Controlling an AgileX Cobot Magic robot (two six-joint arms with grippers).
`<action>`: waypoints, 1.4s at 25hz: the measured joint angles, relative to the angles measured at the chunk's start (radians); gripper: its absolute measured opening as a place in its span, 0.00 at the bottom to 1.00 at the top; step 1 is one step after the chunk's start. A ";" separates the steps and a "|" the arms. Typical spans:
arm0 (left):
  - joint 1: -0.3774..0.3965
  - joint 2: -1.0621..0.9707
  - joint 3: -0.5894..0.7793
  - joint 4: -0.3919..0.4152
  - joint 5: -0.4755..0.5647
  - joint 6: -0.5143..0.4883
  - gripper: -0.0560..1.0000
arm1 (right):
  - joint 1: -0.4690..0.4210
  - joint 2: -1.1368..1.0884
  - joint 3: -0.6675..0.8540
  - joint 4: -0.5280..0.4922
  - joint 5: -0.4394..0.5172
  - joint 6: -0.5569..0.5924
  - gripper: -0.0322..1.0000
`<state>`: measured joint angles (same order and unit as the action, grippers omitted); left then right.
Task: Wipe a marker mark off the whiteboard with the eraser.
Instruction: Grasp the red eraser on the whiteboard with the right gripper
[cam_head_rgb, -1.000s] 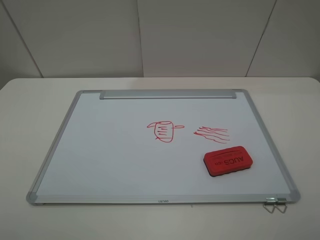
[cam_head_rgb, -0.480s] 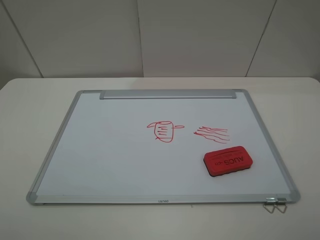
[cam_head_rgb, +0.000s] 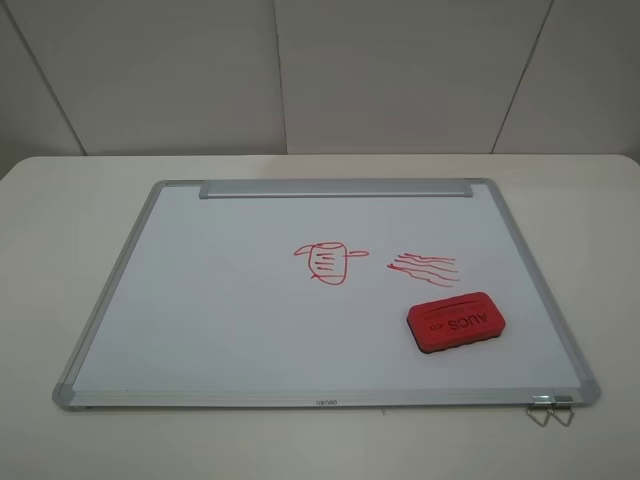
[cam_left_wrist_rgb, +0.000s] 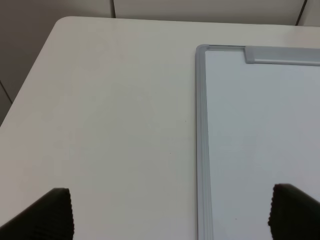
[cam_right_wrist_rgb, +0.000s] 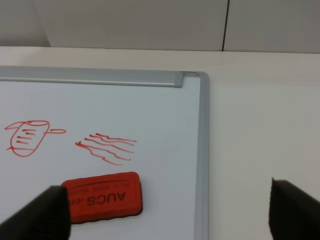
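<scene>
- Board: lies flat on the white table, its grey tray strip along the far edge and two metal clips at the near right corner.
- Mark: a red pot-like outline with inner dashes and a stroke across its top, drawn close to the middle of the board, a little toward the right edge; unwiped.
- Wavy lines: a second red scribble between the mark and the board's right edge.
- Eraser: red, lettered side up, felt base down on the board, near the right edge and nearer the front edge than the wavy lines; apart from both drawings.
- Left gripper: jaws spread wide and holding nothing, held up short of the board, facing its left edge.
- Right gripper: jaws spread wide and holding nothing, held up short of the board, facing its right edge, with the eraser lying free on the board ahead of it.
- Neither gripper appears in the high view.
</scene>
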<state>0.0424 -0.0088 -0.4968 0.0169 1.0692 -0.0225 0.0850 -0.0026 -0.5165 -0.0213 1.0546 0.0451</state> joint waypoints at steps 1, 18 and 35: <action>0.000 0.000 0.000 0.000 0.000 0.000 0.79 | 0.000 0.000 0.000 0.000 0.000 0.000 0.72; 0.000 0.000 0.000 0.000 0.000 0.000 0.79 | 0.000 0.099 0.000 0.000 0.000 0.001 0.72; 0.000 0.000 0.000 0.000 0.000 0.000 0.79 | 0.151 1.126 -0.186 0.089 -0.089 -0.504 0.72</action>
<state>0.0424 -0.0088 -0.4968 0.0169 1.0692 -0.0225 0.2359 1.1230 -0.7023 0.0677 0.9661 -0.4586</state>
